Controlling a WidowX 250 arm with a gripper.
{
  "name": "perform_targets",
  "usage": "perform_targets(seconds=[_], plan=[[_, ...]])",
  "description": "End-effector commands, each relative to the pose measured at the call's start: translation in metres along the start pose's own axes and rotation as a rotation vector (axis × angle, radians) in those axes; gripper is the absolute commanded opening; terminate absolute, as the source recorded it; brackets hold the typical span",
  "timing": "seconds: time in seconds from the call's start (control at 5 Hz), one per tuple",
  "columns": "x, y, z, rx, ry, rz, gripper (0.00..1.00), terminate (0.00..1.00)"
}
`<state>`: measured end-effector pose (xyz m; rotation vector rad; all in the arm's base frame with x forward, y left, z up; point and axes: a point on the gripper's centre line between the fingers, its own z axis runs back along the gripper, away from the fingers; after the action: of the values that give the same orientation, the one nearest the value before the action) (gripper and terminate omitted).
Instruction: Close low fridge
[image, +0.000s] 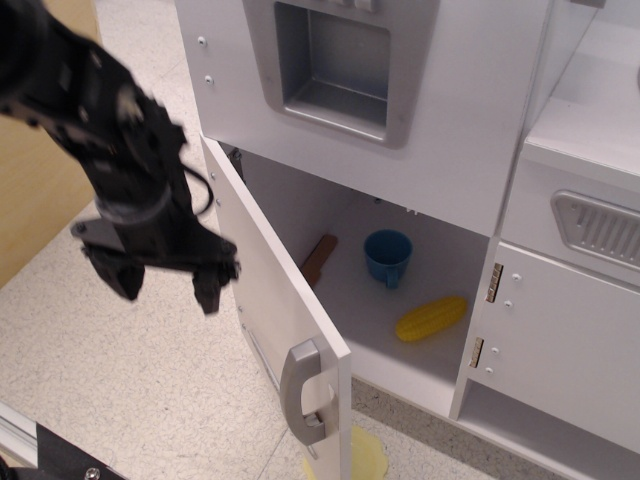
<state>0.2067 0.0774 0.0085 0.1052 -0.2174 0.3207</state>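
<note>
White toy low fridge (285, 300) hangs open — inside: blue plastic cup (387, 257), yellow corn cob (431, 318), brown wooden stick (319, 259). Black claw (162, 287), fingers wide, empty, sits just left of the door.

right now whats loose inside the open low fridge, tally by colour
blue: 1, the cup
yellow: 1, the corn
brown: 1, a flat piece leaning at the back left
total: 3
The yellow disc lies on the floor outside, so it is not counted.
</note>
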Motion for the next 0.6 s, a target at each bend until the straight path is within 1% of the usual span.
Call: perform_targets(seconds=[0.0,0.2,0.4], plan=[[0.018,-0.014,-0.042,0.037,-0.048,0.016,1.0,0.0],[0.027,-0.03,-0.053,0.01,-0.043,0.067,1.0,0.0],[0.034,-0.051,-0.061,-0.005,-0.017,0.091,1.0,0.0]])
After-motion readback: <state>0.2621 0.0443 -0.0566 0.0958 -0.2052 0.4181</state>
